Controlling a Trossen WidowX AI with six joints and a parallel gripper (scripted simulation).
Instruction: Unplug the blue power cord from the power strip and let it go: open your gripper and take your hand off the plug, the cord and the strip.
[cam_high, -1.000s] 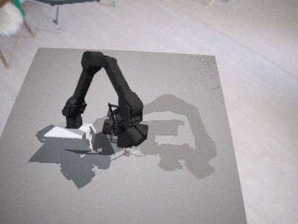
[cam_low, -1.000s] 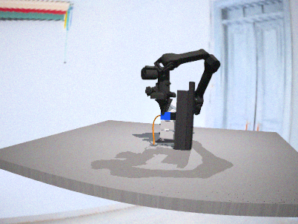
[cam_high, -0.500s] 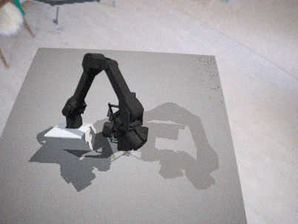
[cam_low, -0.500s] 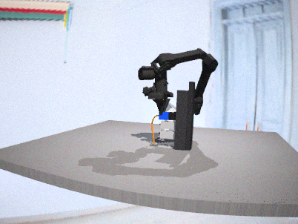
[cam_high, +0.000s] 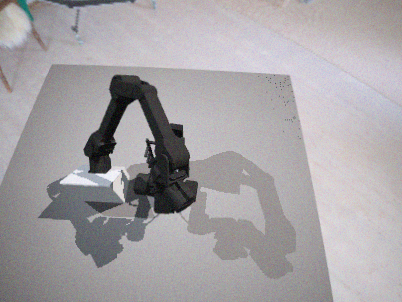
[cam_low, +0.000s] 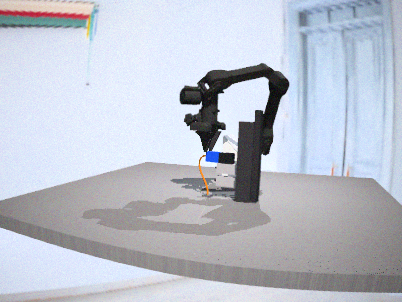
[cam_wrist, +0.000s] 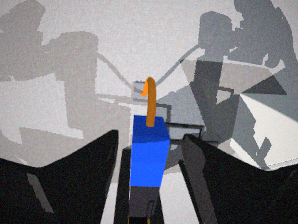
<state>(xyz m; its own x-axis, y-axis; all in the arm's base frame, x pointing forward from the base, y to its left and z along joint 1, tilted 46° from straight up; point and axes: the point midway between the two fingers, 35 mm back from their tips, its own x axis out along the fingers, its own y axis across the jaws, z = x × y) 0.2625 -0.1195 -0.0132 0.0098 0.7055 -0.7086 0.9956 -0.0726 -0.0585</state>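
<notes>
Pointing down above the grey bench (cam_low: 310, 235), the tool (cam_low: 208, 148) stands partly open, its 2 fingers parted from the blue plug (cam_wrist: 149, 156) between them and gripping nothing. An orange cord (cam_low: 203, 175) curves from the plug to the bench. A white power strip (cam_high: 95, 182) lies just beside.

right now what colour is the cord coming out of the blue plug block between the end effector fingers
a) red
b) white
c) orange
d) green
c: in the wrist view a thin orange cord rises from the far end of the blue rectangular plug block, which sits between the fingers of the dark end effector; the exterior view shows the same orange cord curving down to the grey table top.
</notes>
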